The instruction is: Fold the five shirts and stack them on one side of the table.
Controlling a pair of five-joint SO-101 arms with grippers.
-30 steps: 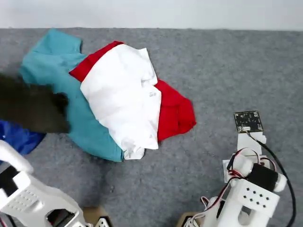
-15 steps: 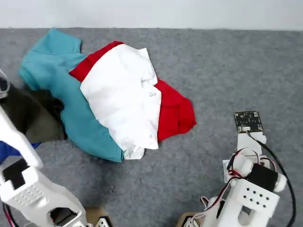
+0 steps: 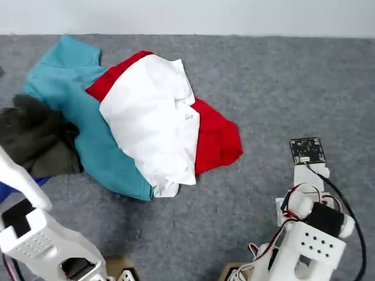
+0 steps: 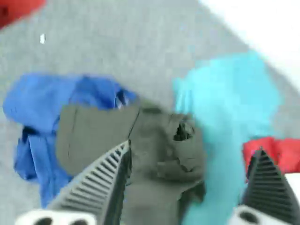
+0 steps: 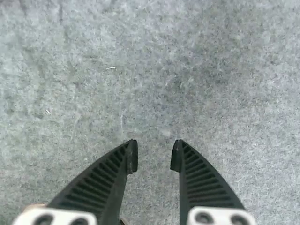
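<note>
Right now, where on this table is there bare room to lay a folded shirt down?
The widest free patch is grey table right of the red shirt, beyond the circuit board. A smaller strip lies on the near side of the white shirt. The left is crowded: teal shirt, dark shirt and blue shirt bunch together.

Shirt pile [image 3: 146, 123] on the table [image 3: 293, 82], far left.
The leftmost shirt [image 3: 35, 137] overlaps the pile's left edge.
</note>
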